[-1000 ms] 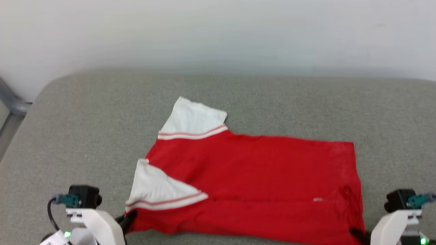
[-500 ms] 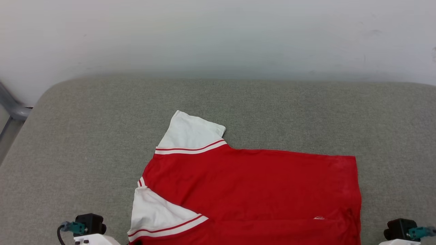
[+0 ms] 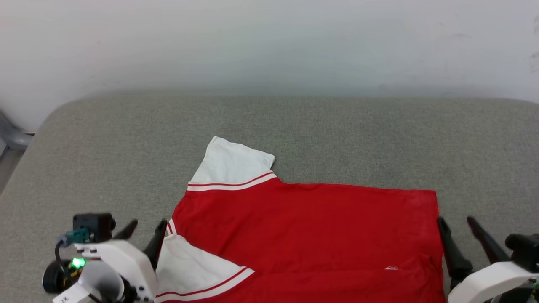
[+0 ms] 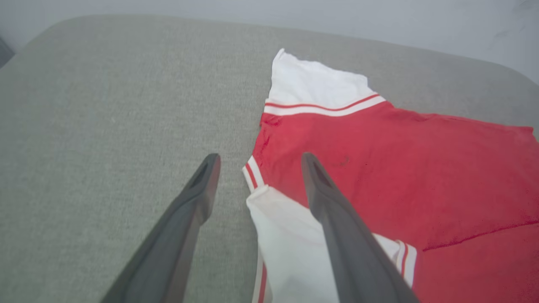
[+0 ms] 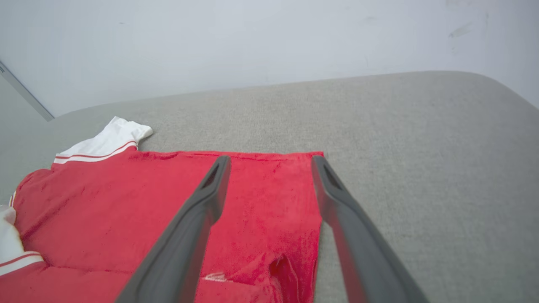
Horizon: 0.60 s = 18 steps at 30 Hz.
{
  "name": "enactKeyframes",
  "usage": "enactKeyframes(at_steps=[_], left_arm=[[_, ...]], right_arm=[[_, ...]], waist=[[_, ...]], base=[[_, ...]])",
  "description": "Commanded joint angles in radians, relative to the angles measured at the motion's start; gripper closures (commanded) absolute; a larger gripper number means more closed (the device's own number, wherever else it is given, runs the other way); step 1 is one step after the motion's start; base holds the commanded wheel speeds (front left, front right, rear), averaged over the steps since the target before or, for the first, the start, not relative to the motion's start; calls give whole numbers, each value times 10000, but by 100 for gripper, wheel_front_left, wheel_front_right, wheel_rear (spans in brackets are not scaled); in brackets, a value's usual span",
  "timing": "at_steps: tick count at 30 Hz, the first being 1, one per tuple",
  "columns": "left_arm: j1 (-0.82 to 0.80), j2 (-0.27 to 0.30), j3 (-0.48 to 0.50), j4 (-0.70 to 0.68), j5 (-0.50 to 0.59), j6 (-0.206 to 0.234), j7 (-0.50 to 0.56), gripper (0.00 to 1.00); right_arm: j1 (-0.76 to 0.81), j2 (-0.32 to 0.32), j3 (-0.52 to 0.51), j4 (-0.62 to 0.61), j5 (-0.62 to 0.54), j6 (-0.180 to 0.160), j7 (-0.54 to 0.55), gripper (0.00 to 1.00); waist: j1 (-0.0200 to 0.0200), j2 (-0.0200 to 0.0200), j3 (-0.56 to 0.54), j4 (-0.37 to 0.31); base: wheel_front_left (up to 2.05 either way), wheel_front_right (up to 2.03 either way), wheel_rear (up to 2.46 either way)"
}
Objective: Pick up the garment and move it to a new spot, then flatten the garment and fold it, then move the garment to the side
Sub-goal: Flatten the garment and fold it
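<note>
- While its two long dark fingers stand apart with nothing between them, the left tool (image 3: pixel 147 224) sits at the lower left of the head view. It is just beside the collar end of the garment (image 3: pixel 303 227), a red sports jersey with white short sleeves and red-and-white stripe trim.
- Seen from the left wrist, one finger shows over bare grey fabric and the other over the near white sleeve (image 4: pixel 290 235); whether either touches cannot be told.
- Its fingers also spread and empty, the right tool (image 3: pixel 454 221) sits just beside the hem at the lower right of the head view. From its own wrist, one finger shows over red cloth and the other along the hem edge.
- The garment lies flat on the grey fabric-covered counter (image 3: pixel 105 139) with rounded corners, collar end to the robot's left and hem to its right.
- The far white sleeve (image 3: pixel 233 162) points toward the wall, while the near sleeve is folded in over the red body.
- A small white mark (image 3: pixel 391 267) sits on the red cloth near the hem.
- A plain pale wall (image 3: pixel 269 42) rises behind the counter.
</note>
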Motion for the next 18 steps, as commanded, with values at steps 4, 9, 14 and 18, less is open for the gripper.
enactKeyframes(at_steps=[4,9,14,18], left_arm=[[-981,-318,52,200,726,-49,-837,0],[-2013,-641,124,699,1229,-155,-1476,0],[-3219,-801,180,1439,1278,-575,-1402,0],[-4234,-722,156,2240,857,-1265,-529,0]], right_arm=[[-503,204,-113,-602,-584,-10,-993,0],[-1044,352,-46,-1338,-992,-10,-1231,0],[-1561,487,36,-1945,-1209,-12,-1023,0],[-1827,606,163,-2096,-1236,-12,-942,0]], waist=[[1,-1,453,-113],[1,-1,1203,-381],[1,-1,2104,-759],[1,-1,2684,-1134]], base=[[0,0,0],[0,0,0],[0,0,0],[0,0,0]])
